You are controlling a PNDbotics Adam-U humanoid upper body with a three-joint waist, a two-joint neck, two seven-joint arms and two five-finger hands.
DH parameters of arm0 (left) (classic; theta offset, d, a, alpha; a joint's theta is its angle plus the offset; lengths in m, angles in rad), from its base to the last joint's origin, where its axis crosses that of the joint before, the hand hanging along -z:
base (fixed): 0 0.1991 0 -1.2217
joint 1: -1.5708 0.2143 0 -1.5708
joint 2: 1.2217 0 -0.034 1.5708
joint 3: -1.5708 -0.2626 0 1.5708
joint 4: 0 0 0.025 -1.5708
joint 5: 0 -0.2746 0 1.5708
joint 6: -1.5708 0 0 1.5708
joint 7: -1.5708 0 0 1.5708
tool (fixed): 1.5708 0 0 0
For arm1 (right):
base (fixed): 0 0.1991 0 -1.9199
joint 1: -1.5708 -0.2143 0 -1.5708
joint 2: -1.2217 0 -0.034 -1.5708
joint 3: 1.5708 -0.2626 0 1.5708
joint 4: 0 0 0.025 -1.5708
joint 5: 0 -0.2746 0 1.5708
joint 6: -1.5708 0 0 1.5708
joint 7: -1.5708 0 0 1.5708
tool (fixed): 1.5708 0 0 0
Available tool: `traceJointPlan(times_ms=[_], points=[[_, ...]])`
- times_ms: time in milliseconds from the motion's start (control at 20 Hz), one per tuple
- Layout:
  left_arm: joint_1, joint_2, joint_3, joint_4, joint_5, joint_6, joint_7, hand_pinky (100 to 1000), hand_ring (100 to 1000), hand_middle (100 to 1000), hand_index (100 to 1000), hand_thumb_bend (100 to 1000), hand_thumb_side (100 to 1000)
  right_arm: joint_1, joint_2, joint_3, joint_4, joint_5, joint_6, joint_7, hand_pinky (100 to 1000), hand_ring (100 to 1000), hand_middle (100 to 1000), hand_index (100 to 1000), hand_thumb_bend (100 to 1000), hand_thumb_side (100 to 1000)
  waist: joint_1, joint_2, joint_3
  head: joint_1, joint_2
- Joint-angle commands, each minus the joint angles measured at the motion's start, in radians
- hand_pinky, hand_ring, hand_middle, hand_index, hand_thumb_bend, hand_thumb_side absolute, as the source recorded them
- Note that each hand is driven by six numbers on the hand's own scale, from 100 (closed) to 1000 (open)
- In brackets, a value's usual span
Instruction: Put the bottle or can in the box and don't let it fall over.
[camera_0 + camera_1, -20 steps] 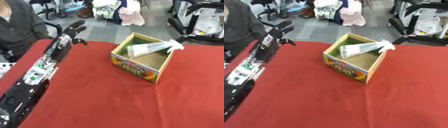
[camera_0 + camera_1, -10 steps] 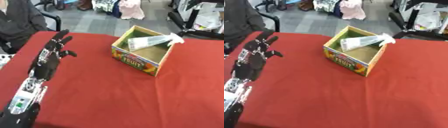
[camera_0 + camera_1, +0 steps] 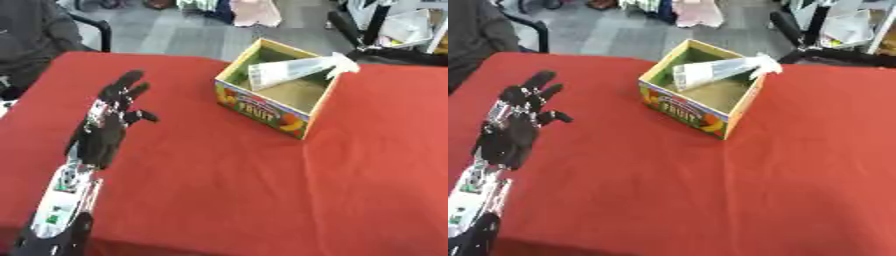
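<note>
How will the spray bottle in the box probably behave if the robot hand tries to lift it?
The spray bottle lies tilted across the box, its nozzle over the rim, so it may pivot or slide when touched. It looks like pale thin plastic, so probably light. Its round body seems apt to roll if laid flat.

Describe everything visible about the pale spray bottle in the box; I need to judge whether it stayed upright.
The pale, translucent-looking spray bottle with a white trigger head is not upright. It lies tilted across the open cardboard fruit box, its base down inside near the far left wall and its neck resting on the right rim, the white head poking out past that edge. It looks like plastic. Only the box touches it; the black left hand is open, well away over the red tablecloth.
</note>
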Motion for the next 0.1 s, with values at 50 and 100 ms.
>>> traceJointPlan(times_ms=[50, 100], points=[[-0.008, 0.005, -0.002, -0.007, -0.005, 0.004, -0.004, 609, 1000, 1000, 1000, 199, 941, -0.008, -0.023, -0.004, -0.010, 0.003, 0.000, -0.003, 789, 1000, 1000, 914, 100, 535, -0.002, -0.013, 0.001, -0.006, -0.001], [-0.007, 0.005, -0.002, -0.007, -0.006, 0.005, -0.005, 609, 1000, 1000, 1000, 199, 941, -0.008, -0.023, -0.005, -0.010, 0.003, 0.000, -0.004, 789, 1000, 1000, 914, 100, 535, -0.003, -0.013, 0.001, -0.008, -0.004]])
